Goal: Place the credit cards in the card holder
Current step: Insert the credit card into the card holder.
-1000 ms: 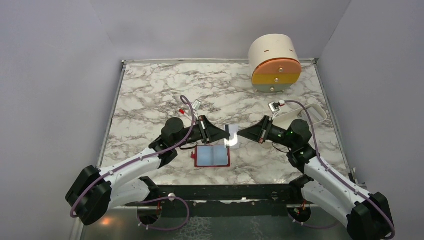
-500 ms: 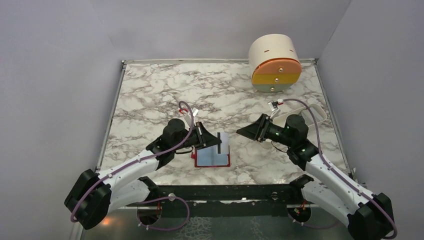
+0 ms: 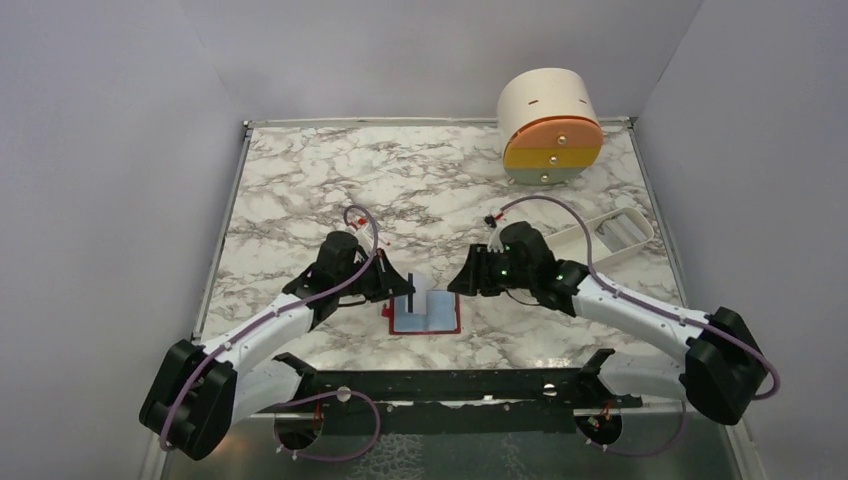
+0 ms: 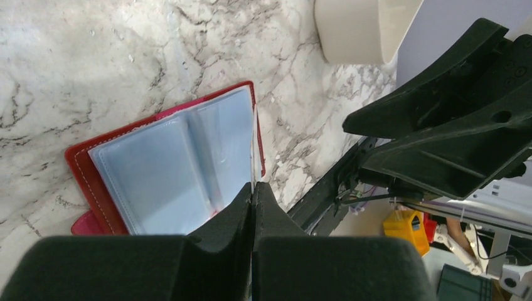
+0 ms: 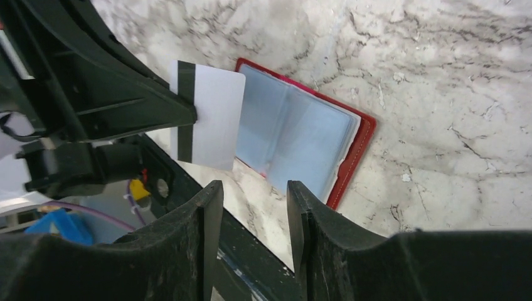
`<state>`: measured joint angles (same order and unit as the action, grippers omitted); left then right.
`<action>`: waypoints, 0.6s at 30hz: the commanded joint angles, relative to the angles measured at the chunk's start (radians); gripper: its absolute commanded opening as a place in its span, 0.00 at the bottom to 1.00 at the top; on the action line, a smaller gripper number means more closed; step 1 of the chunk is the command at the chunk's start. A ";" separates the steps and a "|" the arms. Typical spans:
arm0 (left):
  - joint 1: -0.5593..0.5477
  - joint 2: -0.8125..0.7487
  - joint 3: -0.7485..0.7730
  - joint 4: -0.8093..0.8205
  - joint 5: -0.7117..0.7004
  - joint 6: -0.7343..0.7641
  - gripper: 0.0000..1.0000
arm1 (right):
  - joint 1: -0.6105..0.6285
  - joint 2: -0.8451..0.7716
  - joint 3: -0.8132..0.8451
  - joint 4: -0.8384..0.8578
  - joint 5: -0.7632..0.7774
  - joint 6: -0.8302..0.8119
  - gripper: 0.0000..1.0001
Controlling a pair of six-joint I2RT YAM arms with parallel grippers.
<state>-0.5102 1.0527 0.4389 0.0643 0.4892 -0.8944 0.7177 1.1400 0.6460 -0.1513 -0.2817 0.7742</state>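
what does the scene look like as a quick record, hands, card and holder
left hand: shut on white card with dark stripe, over the card holder
right hand: open, empty, close by the holder
card holder: open flat on marble table, clear sleeves up
card inserted: not yet
also there: white tray, round drawer unit, far right
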 commanded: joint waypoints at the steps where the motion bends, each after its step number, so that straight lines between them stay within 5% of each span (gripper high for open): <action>1: 0.011 0.045 0.013 -0.049 0.078 0.071 0.00 | 0.083 0.117 0.079 -0.092 0.185 -0.059 0.43; 18: 0.016 0.202 -0.038 0.076 0.148 0.074 0.00 | 0.155 0.366 0.095 -0.101 0.291 -0.100 0.33</action>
<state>-0.4984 1.2270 0.4137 0.0792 0.5934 -0.8310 0.8642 1.4872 0.7376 -0.2405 -0.0418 0.6983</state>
